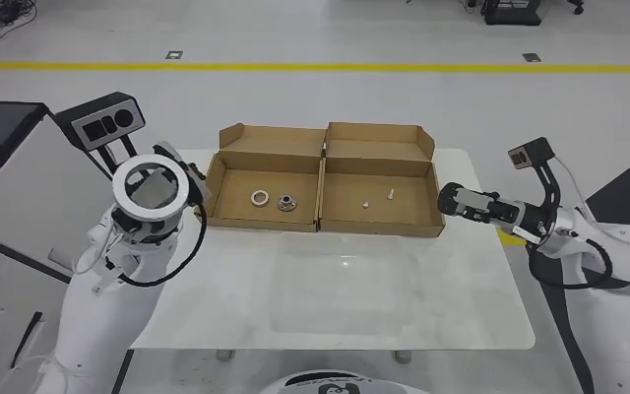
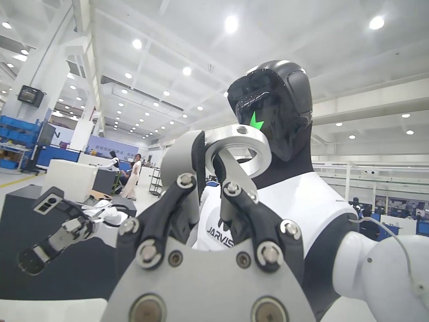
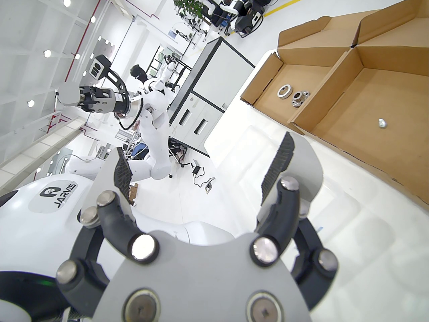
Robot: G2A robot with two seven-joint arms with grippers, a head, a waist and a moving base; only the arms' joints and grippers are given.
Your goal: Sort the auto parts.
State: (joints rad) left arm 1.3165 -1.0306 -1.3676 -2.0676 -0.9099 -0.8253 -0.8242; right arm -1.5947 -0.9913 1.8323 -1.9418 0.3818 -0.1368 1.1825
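Two cardboard boxes sat side by side on the tabletop [image 1: 345, 295]. The left tool [image 2: 212, 162], held high beside the left-hand box [image 1: 234, 203], was clamped on a metal ring [image 2: 256, 155]. A similar ring [image 1: 260, 197] lay in that nearer box. The right tool [image 3: 204, 165] hung agape and empty by the right-hand box [image 1: 413, 205].

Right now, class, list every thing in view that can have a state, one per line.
left gripper: fingers shut on large ring.
large ring: gripped, held in the air.
right gripper: fingers open, empty.
left box: open, flaps up, holding small ring and flanged hub.
right box: open, flaps up, holding two small parts.
small ring: lying flat.
flanged hub: resting loose beside the small ring.
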